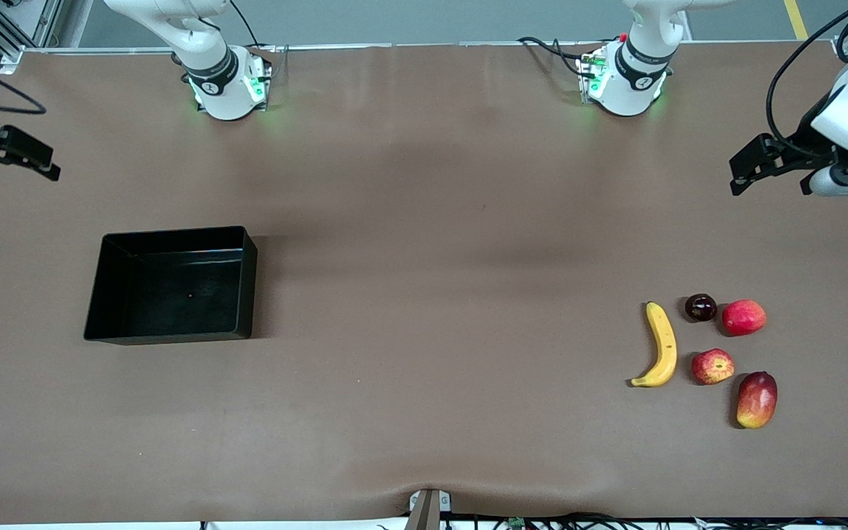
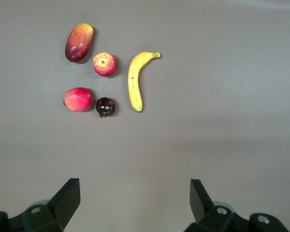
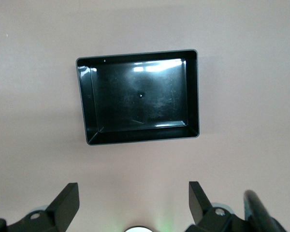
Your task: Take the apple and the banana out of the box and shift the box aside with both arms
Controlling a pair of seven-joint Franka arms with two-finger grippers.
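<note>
The yellow banana [image 1: 662,344] and the streaked apple [image 1: 712,366] lie side by side on the brown table toward the left arm's end. They also show in the left wrist view, banana [image 2: 135,77] and apple [image 2: 105,64]. The black box [image 1: 247,283] stands empty toward the right arm's end, and its wall shows in the right wrist view [image 3: 194,96]. My left gripper [image 1: 774,177] [image 2: 135,198] hangs open and empty over bare table near its end. My right gripper [image 1: 15,165] [image 3: 134,200] hangs open and empty over the table's edge, apart from the box.
A dark purple fruit [image 1: 700,307], a plain red fruit [image 1: 743,317] and a mango [image 1: 757,399] lie beside the apple. The arm bases [image 1: 229,85] [image 1: 624,77] stand at the table's back edge. A camera mount [image 1: 430,508] sits at the front edge.
</note>
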